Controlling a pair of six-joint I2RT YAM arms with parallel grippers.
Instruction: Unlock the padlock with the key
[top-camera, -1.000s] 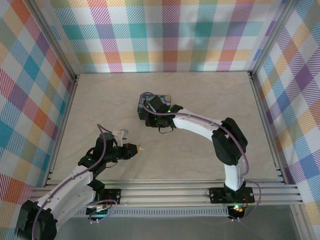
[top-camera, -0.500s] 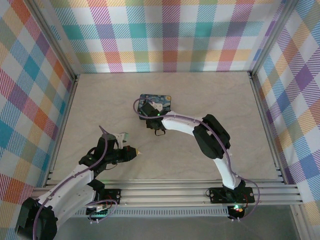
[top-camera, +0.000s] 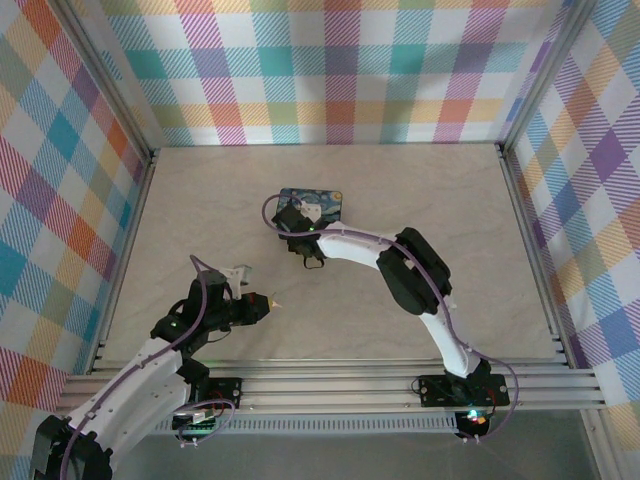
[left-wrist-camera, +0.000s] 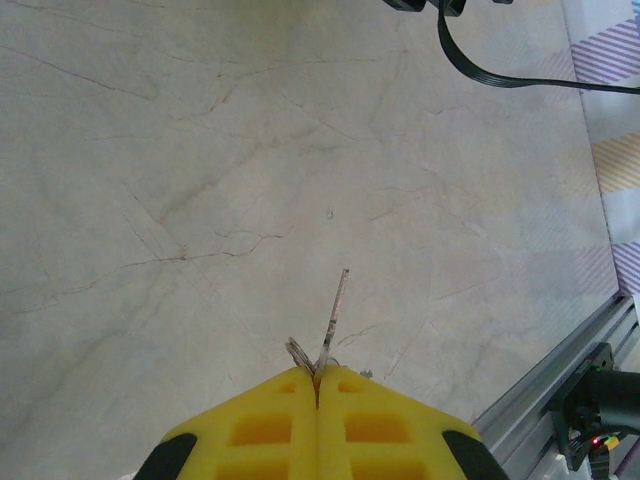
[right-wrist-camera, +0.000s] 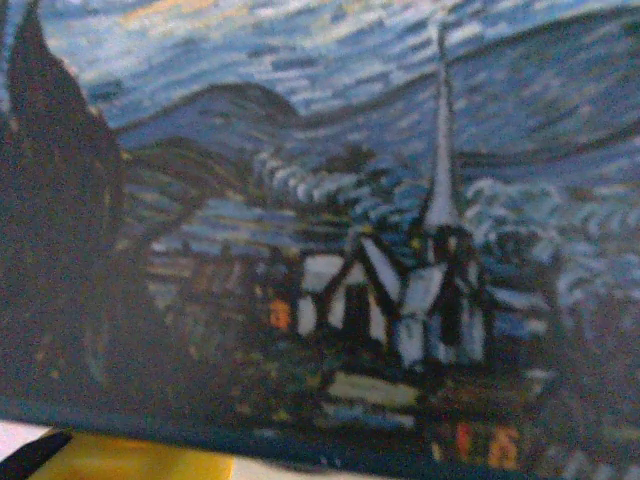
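Note:
The padlock (top-camera: 314, 203) is a flat block printed with a dark blue night-sky painting, lying at mid-table. Its painted face (right-wrist-camera: 380, 250) sits very close in the right wrist view. My right gripper (top-camera: 299, 224) is down at its near left edge and part open; one yellow finger pad (right-wrist-camera: 130, 466) shows under the block's lower edge. The thin metal key (left-wrist-camera: 335, 312), with its ring (left-wrist-camera: 298, 352), sticks out forward from my left gripper (left-wrist-camera: 318, 376), which is shut on it. That gripper (top-camera: 266, 300) hovers low at the near left, well apart from the padlock.
Plaid walls enclose the tabletop on three sides. An aluminium rail (top-camera: 330, 385) runs along the near edge and shows again (left-wrist-camera: 560, 372) at the lower right of the left wrist view. A black cable (left-wrist-camera: 500, 76) loops at the top of that view.
The right arm has folded its elbow in toward the centre and the padlock has settled slightly back and flatter. The left gripper with the key has drifted a little nearer and left.

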